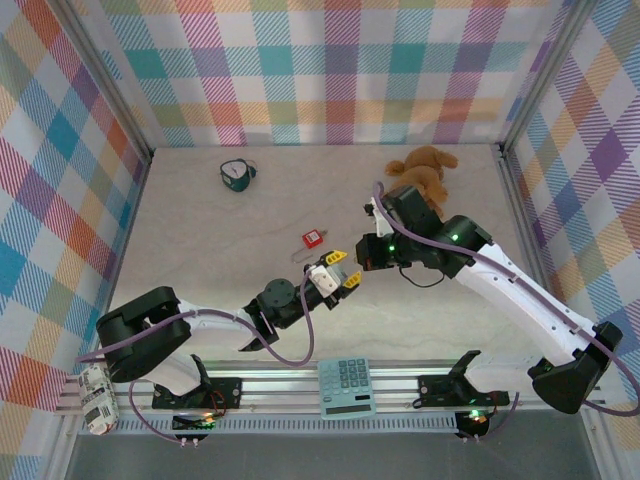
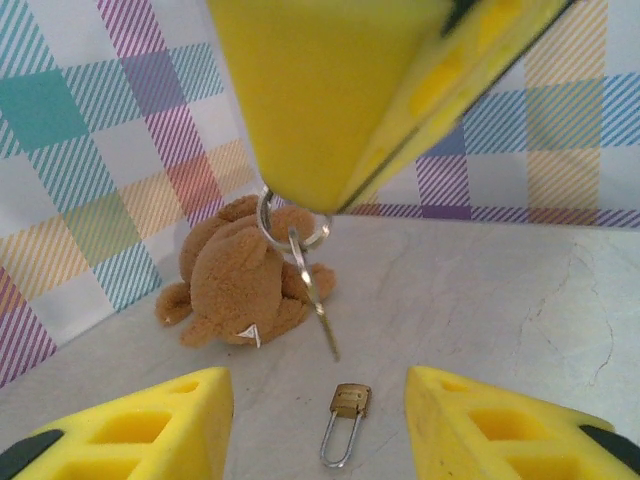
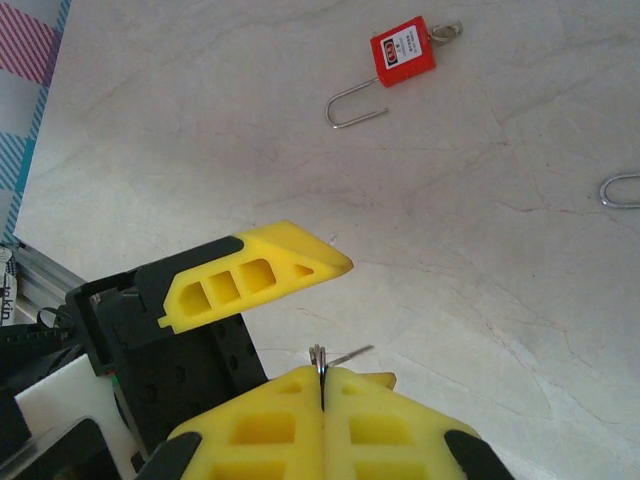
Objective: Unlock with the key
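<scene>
The right gripper (image 3: 322, 372) is clenched, its yellow fingers pressed flat together on a small silver split ring (image 2: 290, 220). From that ring hangs the tiny slim dull-metal key (image 2: 316, 300), held in the air above the table, blade down and a little tilted. In the right wrist view the key pokes out sideways from the seam between the closed fingertips.

The left gripper (image 2: 315, 378) stands released, just beside the right one. Its two yellow fingers are well apart with nothing between them, and the tip of the key hangs just above the gap without touching either finger.

On the pale marbled table (image 2: 500, 300), below the key, lies a small brass padlock with a long silver shackle (image 2: 349, 400), flat and untouched. A red square padlock with a silver shackle (image 3: 403, 50) lies flat farther out, apart from both grippers. A brown plush bear (image 2: 235, 285) sits near the back of the table, beside the right arm. A small teal object (image 1: 237, 175) lies toward the back left; I cannot tell what it is. A teal calculator (image 1: 347, 387) rests on the metal rail at the near edge, between the two arm bases. Pastel checked cloth (image 2: 90, 150) lines the walls around the table.
</scene>
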